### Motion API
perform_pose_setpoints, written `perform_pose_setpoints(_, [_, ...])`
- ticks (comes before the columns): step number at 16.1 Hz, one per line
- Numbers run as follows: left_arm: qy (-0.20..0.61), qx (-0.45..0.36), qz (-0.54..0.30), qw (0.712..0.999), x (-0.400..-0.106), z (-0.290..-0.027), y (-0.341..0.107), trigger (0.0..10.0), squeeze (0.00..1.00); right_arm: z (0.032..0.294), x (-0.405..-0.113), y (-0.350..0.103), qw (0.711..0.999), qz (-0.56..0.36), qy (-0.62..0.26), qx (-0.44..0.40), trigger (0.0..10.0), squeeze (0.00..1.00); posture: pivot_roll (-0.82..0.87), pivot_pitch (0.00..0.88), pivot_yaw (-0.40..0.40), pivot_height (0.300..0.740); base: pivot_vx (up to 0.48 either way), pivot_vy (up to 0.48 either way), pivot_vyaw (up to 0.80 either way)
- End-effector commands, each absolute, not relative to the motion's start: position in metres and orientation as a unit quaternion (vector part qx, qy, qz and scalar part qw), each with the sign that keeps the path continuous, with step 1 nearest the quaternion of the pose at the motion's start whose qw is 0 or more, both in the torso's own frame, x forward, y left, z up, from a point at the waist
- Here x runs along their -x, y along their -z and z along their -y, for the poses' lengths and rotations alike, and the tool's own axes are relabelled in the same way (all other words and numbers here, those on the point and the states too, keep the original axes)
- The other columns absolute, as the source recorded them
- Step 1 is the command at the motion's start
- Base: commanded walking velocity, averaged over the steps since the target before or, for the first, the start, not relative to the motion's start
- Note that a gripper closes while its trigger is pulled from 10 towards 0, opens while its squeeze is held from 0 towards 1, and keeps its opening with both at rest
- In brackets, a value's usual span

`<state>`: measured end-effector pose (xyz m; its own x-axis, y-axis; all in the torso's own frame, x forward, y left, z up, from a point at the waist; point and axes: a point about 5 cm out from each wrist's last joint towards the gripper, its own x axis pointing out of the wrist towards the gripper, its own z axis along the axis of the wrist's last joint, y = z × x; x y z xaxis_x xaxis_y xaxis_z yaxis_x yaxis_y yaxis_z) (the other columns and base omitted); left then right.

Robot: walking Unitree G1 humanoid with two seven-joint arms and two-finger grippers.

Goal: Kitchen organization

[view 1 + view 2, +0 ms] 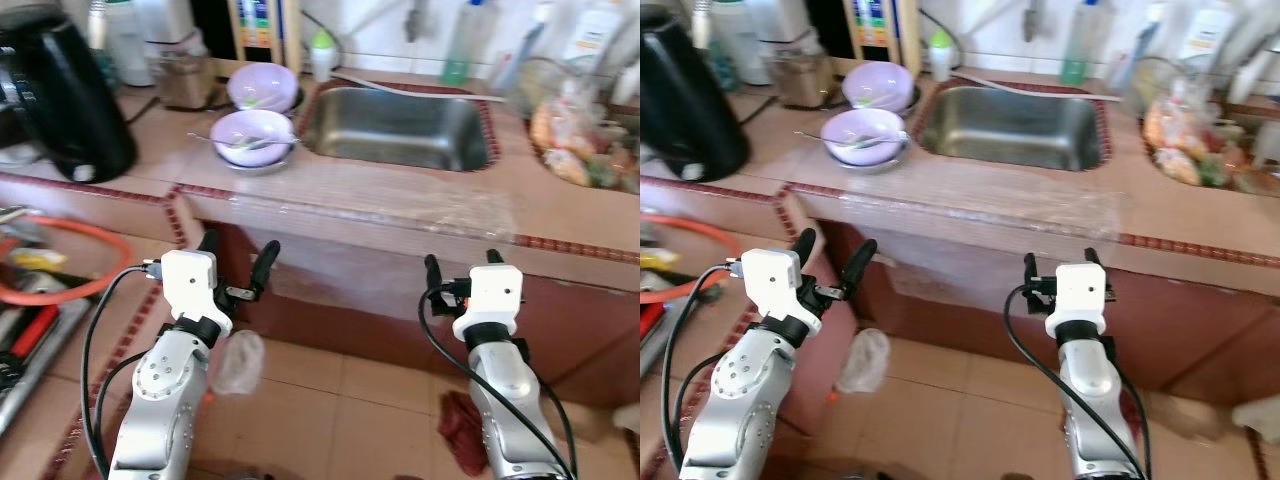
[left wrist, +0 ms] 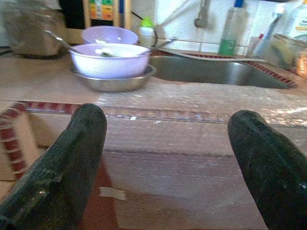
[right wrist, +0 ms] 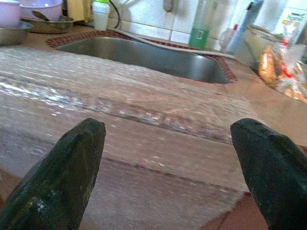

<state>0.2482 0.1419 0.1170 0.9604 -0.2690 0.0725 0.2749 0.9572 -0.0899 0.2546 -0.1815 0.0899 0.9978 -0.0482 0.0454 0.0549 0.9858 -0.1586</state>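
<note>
Two lilac bowls stand on the tiled counter left of the steel sink (image 1: pixel 400 125). The nearer bowl (image 1: pixel 252 136) rests on a steel plate with a spoon in it; the farther bowl (image 1: pixel 262 85) sits behind it. My left gripper (image 1: pixel 238 260) is open, held in front of the counter's front edge, in line with the bowls (image 2: pixel 109 60). My right gripper (image 1: pixel 463 265) is open too, low in front of the sink (image 3: pixel 144 52), with nothing between its fingers.
A black kettle (image 1: pixel 62 95) stands at the far left of the counter. Bagged food (image 1: pixel 575 145) lies right of the sink, bottles (image 1: pixel 458 45) line the back wall. An orange hose (image 1: pixel 60 285) lies on the lower ledge at left. A red rag (image 1: pixel 462 430) lies on the floor.
</note>
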Motion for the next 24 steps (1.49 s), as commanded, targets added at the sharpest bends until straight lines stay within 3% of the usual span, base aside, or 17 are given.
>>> perform_pose_setpoints(1, [0.139,0.038,0.042,0.989,-0.249,-0.144,-0.124,10.0,0.0,0.182,-0.256,-0.095,0.996,0.032,0.03,0.078,10.0,0.0,-0.01,0.0,0.03,0.74,0.244,0.416,0.0])
perform_pose_setpoints(4, [0.147,0.032,0.05,0.987,-0.249,-0.14,-0.127,10.0,0.0,0.184,-0.257,-0.096,0.995,0.034,0.038,0.08,10.0,0.0,-0.01,0.0,0.031,0.74,0.279,0.389,-0.15])
perform_pose_setpoints(10, [0.175,0.008,0.056,0.983,-0.245,-0.132,-0.127,10.0,0.0,0.185,-0.257,-0.095,0.995,0.034,0.039,0.086,10.0,0.0,-0.01,0.001,0.024,0.74,0.466,0.0,-0.23])
perform_pose_setpoints(16, [0.173,0.006,0.058,0.983,-0.245,-0.131,-0.126,10.0,0.0,0.184,-0.259,-0.093,0.994,0.033,0.037,0.093,10.0,0.0,0.0,0.0,0.02,0.74,0.0,0.0,0.0])
perform_pose_setpoints(24, [0.18,0.007,0.056,0.982,-0.247,-0.13,-0.125,10.0,0.0,0.187,-0.256,-0.091,0.994,0.032,0.039,0.1,10.0,0.0,-0.01,0.0,0.032,0.74,0.0,-0.457,0.0])
